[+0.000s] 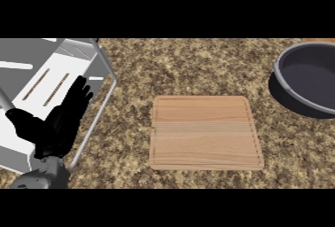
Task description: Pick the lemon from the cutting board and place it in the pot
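Wooden cutting board [206, 133] sits mid-table, flat, long side running near to far. Its top is bare: no lemon on it, none anywhere on the speckled table [196, 66] that I can see.

Dark pot [307, 77] sits far right, cut off by the right edge, well apart from the board. The part of its inside that shows is plain dark grey, no yellow in it. The lemon may lie in the hidden right part of the pot, but this view can't confirm it, so the lemon's place is unknown.

Left hand [62, 119] shows at the left, forearm coming up from the near edge. Fingers straight and apart, pointing far, holding nothing. It rests over the metal dish rack [39, 88] at the far left, not touching the board. Looks like a resting pose.

Right hand is not in view at all, so its state can't be told. It could be carrying the lemon off-frame, a guess only.

Progress, judged from the layout: pick step appears done, since the board is bare. Place step is unconfirmed, as no lemon shows in the visible part of the pot. Either the lemon is in transit with the unseen right hand, or already sits in the pot's hidden portion. Left to do, if not placed: bring the lemon over the pot rim and release it inside.
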Robot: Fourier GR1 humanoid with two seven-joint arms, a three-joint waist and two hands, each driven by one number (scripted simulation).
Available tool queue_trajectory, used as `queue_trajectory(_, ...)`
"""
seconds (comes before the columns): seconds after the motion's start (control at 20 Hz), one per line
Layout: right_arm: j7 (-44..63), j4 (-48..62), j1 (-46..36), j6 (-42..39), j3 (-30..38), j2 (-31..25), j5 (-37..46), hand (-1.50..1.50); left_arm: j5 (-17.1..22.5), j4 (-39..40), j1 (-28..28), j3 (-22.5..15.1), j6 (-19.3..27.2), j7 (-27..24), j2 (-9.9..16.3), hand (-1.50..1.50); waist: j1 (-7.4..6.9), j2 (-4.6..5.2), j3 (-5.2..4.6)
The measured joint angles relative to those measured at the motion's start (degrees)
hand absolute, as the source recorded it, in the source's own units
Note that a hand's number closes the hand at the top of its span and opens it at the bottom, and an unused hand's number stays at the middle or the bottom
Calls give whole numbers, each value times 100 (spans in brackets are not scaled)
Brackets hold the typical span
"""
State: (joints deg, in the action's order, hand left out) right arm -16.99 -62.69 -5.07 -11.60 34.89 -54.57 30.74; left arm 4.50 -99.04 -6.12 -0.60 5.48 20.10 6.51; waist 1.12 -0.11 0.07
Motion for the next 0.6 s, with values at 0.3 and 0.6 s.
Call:
queue_trajectory(0.3,-442,-236,-310,-295,473,-326,-568,150,61,133,-81,46,-111,-58,17,0,-61,0,-8)
queue_trajectory(0.6,153,-564,-894,-755,421,-467,-963,150,-44,189,-174,-37,-71,-43,-83,0,-118,8,-10)
